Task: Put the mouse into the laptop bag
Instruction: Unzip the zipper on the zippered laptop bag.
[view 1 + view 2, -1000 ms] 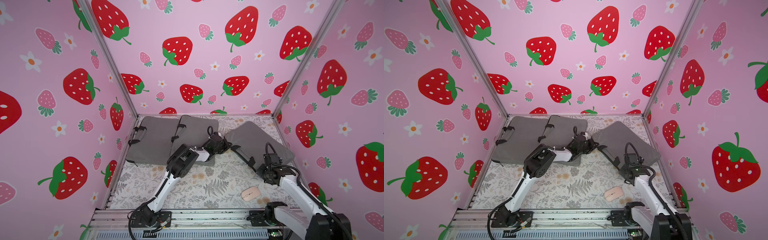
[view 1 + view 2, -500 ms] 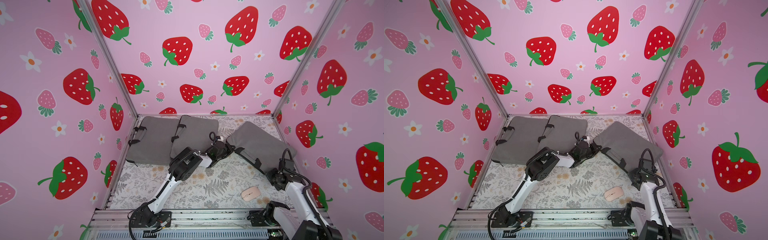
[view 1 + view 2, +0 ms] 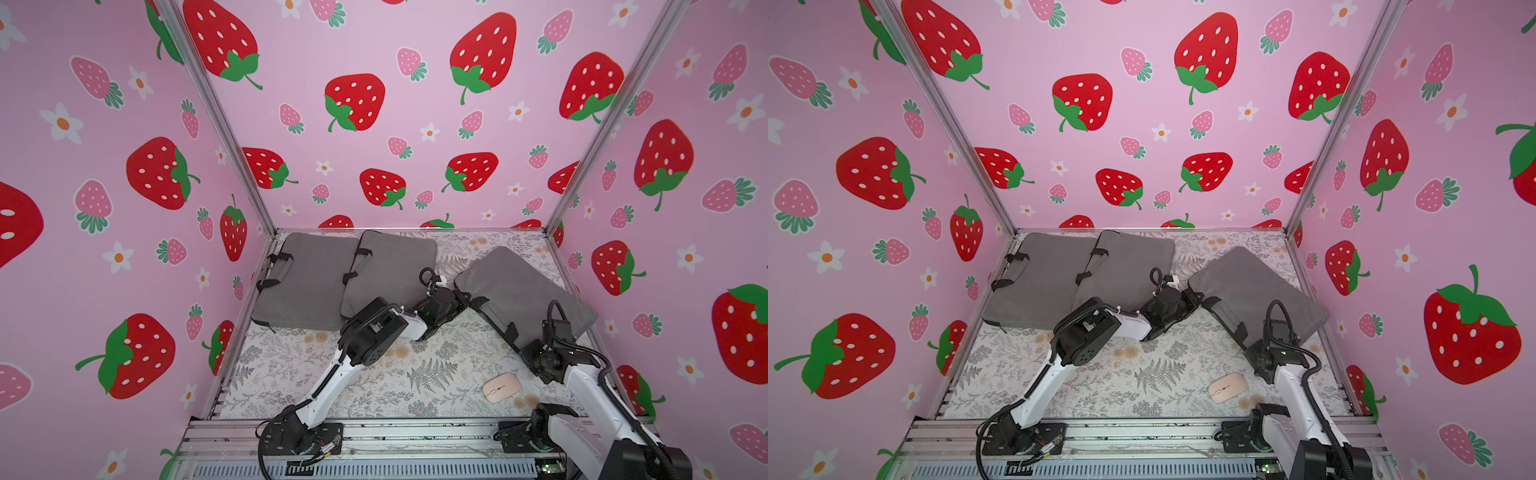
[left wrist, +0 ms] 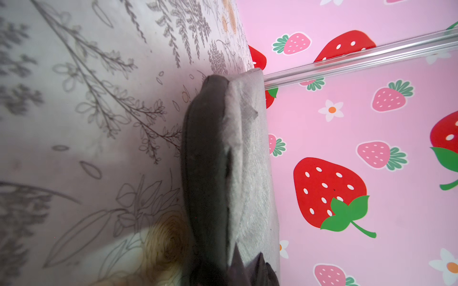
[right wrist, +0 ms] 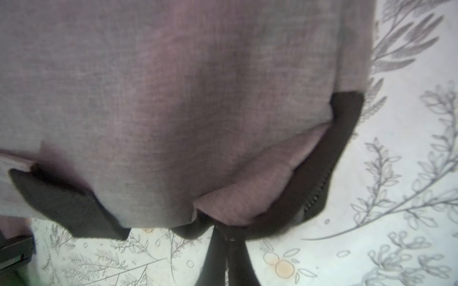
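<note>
Two grips on grey fabric laptop bag [image 3: 523,286]; left gripper [image 4: 249,268] clamps corner, anchoring; right gripper [image 5: 224,240] pinches black zipper edge [image 5: 309,178], probably opening.

Wrist views: right hand [image 5: 226,247] blurred, cropped at edge; left hand [image 4: 250,270] mostly cut off; laptop bag [image 5: 173,99] cropped.

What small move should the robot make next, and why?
Probably the right gripper should tug the black zipper edge outward to open the laptop bag, while the left gripper anchors its corner: both are shut on the bag, and the mouse lies outside it.
</note>
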### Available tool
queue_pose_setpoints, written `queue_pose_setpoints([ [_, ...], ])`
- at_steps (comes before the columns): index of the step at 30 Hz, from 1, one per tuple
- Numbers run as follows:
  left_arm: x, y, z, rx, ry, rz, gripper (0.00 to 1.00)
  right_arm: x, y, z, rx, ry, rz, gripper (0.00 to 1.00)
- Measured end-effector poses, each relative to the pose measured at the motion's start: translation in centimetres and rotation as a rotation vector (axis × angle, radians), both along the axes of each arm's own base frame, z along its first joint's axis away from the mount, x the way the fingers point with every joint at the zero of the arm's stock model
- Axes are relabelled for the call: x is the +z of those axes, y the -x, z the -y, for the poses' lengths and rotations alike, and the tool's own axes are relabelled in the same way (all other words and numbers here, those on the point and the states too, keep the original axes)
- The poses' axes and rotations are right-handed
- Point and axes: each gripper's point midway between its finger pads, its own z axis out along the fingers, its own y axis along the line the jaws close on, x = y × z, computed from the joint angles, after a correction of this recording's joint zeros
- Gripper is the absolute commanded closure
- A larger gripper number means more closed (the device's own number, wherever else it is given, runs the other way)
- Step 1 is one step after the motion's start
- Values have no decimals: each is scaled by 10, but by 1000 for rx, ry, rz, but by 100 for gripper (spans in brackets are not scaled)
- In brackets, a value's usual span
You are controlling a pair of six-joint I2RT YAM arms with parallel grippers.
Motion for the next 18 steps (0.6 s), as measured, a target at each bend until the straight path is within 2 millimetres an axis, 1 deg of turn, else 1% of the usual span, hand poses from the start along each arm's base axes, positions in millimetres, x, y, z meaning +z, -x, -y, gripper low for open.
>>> queue_pose_setpoints([
  [2, 0, 5, 0, -2, -4, -2, 100, 1, -3, 11, -44, 1, -8, 100],
  [5, 2, 14, 6, -22, -2, -2, 100, 4, -11, 32, -135, -17, 4, 100],
  [8, 7, 26, 8, -39, -9, 2, 100, 4, -20, 46, -183, -32, 18, 100],
  [12, 17, 43, -5, -31, -57, 13, 100, 6, -30, 51, -164, -30, 28, 100],
  [14, 22, 51, -12, -13, -87, 23, 100, 8, -39, 53, -139, -24, 41, 100],
  [15, 24, 54, -15, -5, -97, 26, 98, 9, -44, 54, -123, -23, 46, 100],
  [18, 21, 59, -23, 31, -119, 26, 78, 8, -68, 52, -71, -52, 64, 100],
])
